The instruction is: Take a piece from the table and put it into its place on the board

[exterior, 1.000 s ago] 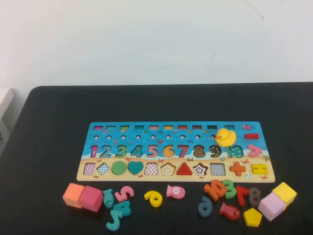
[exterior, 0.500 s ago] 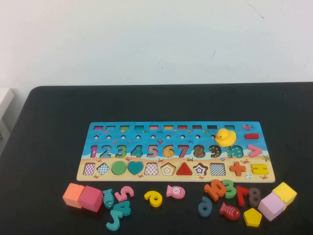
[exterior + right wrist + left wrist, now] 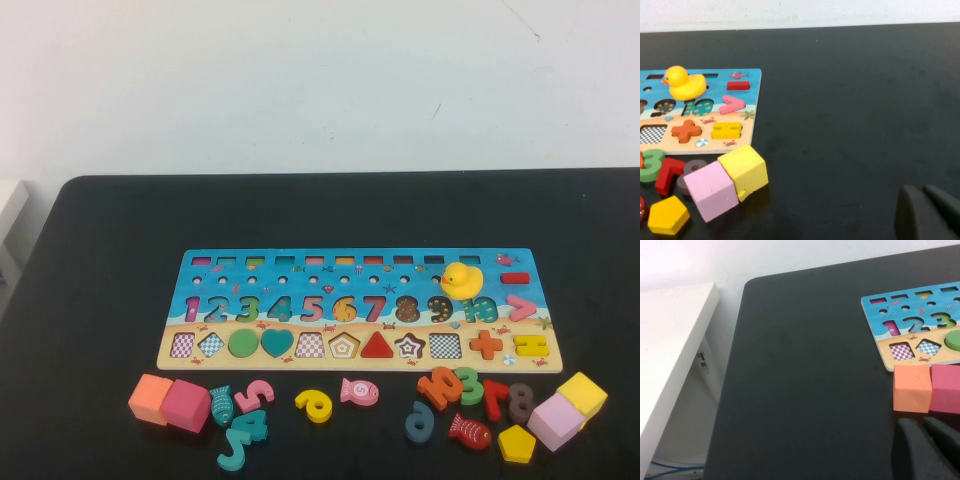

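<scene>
The puzzle board [image 3: 350, 364] lies flat at the table's middle, with a green circle, a teal heart and a red triangle set in its shape row. Loose pieces lie along the near edge: an orange cube [image 3: 148, 397], a pink cube [image 3: 186, 405], a yellow 6 [image 3: 314, 405], a pink fish [image 3: 359, 391], a yellow pentagon [image 3: 516, 443], a lilac cube [image 3: 555, 420] and a yellow cube [image 3: 582, 393]. Neither gripper shows in the high view. My left gripper [image 3: 922, 422] is shut and empty, just short of the orange cube [image 3: 912, 388]. My right gripper [image 3: 922, 189] is shut and empty, off to the side of the yellow cube [image 3: 743, 171].
A yellow rubber duck [image 3: 462, 279] sits on the board's right part. Several more number pieces and fish lie among the loose pieces. A white ledge [image 3: 670, 350] stands beyond the table's left edge. A white wall runs behind the table.
</scene>
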